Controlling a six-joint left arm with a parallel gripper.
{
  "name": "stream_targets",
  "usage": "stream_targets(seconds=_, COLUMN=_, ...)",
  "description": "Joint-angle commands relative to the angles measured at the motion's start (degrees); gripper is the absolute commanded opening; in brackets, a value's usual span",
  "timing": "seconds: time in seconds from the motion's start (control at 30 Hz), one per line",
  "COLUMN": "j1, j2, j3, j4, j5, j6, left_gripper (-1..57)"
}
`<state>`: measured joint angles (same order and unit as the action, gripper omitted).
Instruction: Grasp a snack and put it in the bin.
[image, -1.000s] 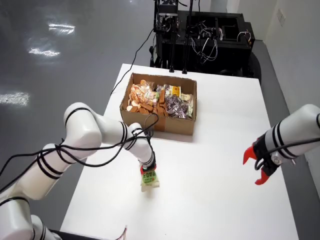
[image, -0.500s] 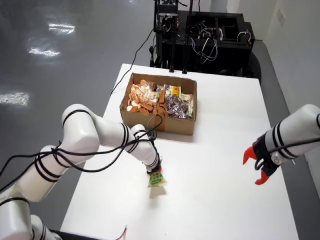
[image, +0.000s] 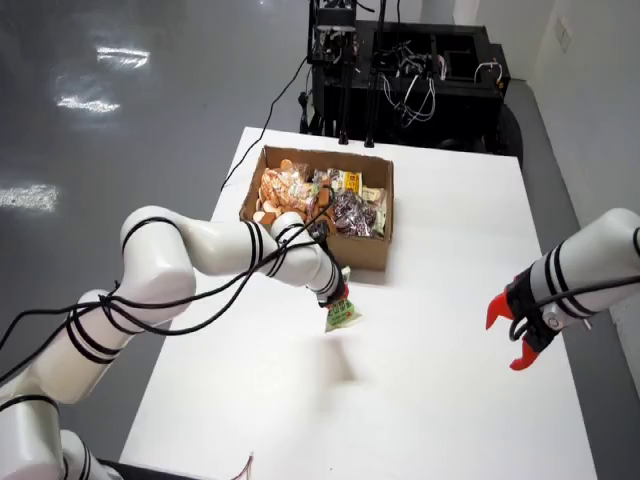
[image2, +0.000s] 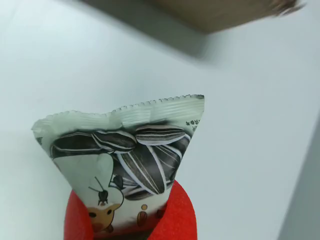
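Gripper (image: 338, 297) w/ snack (image2: 125, 150) moved toward box (image: 322, 240); wrist shows sunflower-seed print

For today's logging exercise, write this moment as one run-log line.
phase: carry | gripper: shut on sunflower seed packet | packet: off table | cardboard box: close ahead

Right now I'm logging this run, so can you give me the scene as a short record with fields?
working gripper: red fingers, shut on the snack packet, lifted off the table
snack packet: sunflower seed bag, pale green, hanging just in front of the box
box: cardboard, open top, already holding several snack bags
table: white
second arm: at the right of the overhead view, its red gripper empty
step left: carry the packet over the box and release
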<state>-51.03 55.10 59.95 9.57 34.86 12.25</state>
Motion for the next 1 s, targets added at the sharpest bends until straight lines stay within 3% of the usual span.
stream_targets(seconds=0.03, j1=1.24, j2=0.26, j3=-4.79, j4=0.1, j5=0.14, j6=-1.25, left_gripper=12.2)
stream_targets(seconds=0.33, j1=3.52, j2=3.97, j3=-16.07, j4=0.5, j5=0.69, j6=-3.15, left_gripper=12.4)
stream_targets(seconds=0.73, j1=7.04, j2=18.76, j3=-44.22, j4=0.94, j5=6.63, j6=-3.46, left_gripper=12.5)
stream_targets(seconds=1.0, j1=9.45, j2=21.5, j3=-49.86, j4=2.29, j5=3.76, j6=-4.46, left_gripper=12.5)
